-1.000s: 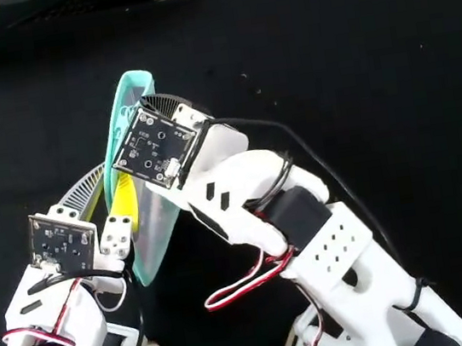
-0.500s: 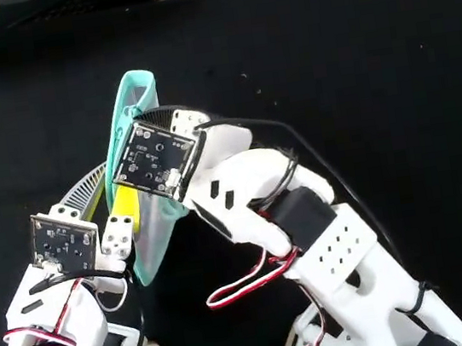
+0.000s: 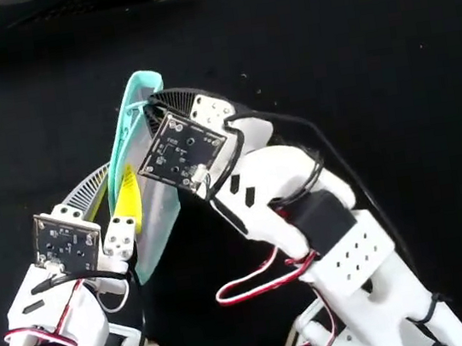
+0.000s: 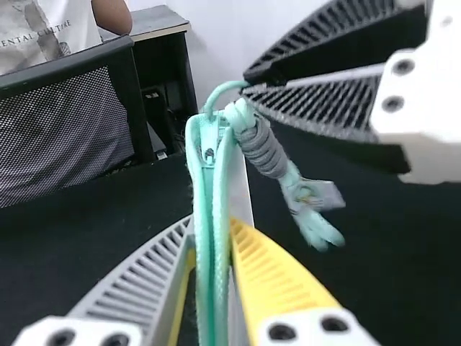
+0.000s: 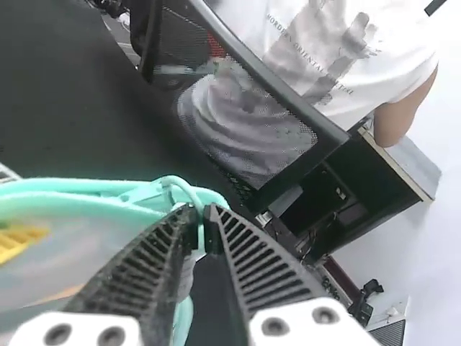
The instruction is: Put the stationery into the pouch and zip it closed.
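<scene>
- The pouch (image 3: 156, 218) is teal with a see-through side. It stands on its long edge at centre left of the high view, slanting from lower left up to upper right over the black worktop (image 3: 372, 76).
- The left gripper (image 3: 119, 176) comes up from the lower left corner and pinches the pouch near its middle. Its grey finger is on the pouch's left face and its yellow finger is on the right face.
- In the left wrist view the left gripper (image 4: 212, 231) has 1 finger on each side of the pouch (image 4: 209, 180). The zip edge runs up the middle of the frame, its 2 teal bands lying close together.
- The right gripper (image 3: 159, 101) reaches in from the lower right and meets the pouch at its top end, upper centre left of the high view.
- In the right wrist view the black fingers of the right gripper (image 5: 200, 216) are pressed together on the cord (image 5: 180, 189), a thin teal loop at the pouch's (image 5: 72, 238) end.
- From the left wrist view, the right gripper (image 4: 248, 85) sits at upper right with its tips at the top of the zip. The cord (image 4: 310, 205) hangs below it with a grey wrapped part and a small whitish tag.
- A black mesh chair (image 4: 65, 122) stands behind the worktop.
</scene>
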`<action>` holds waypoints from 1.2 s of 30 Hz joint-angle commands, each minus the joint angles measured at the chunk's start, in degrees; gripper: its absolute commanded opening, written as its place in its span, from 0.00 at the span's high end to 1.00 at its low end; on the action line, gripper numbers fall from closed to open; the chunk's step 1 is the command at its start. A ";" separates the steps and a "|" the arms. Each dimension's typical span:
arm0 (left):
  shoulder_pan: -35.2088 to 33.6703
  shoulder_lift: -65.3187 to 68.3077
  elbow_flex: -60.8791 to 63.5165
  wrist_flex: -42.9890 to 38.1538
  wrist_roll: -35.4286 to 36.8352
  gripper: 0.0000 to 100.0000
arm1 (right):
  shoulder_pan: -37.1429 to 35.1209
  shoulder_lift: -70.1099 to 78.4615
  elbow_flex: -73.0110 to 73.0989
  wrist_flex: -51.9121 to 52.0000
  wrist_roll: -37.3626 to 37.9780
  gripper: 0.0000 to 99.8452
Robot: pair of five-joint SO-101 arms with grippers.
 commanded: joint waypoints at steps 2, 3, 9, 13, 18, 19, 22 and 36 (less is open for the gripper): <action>0.48 0.44 1.54 1.32 -0.09 0.97 | 0.53 -1.19 1.89 -4.40 -2.02 0.98; 0.48 0.44 1.54 1.32 -0.09 0.97 | 0.53 -1.19 2.24 -4.92 -3.43 0.98; 0.48 0.44 1.45 1.32 -0.09 0.97 | 0.53 1.36 0.75 -5.45 -6.07 0.96; 0.13 0.44 1.45 1.32 -0.09 0.97 | 0.53 8.13 -3.12 -5.10 -6.07 0.89; 0.04 0.44 1.63 1.32 -0.09 0.97 | 0.53 11.12 -5.85 -5.01 -6.07 0.89; 0.04 0.44 1.63 1.32 -0.09 0.97 | 0.53 11.12 -5.93 -5.01 -6.07 0.89; 0.22 0.44 1.63 1.23 -0.09 0.97 | 0.53 11.12 -6.02 -5.27 -5.80 0.89; 0.31 0.44 1.63 1.23 -0.09 0.97 | -1.76 6.55 -6.90 2.55 -5.54 0.89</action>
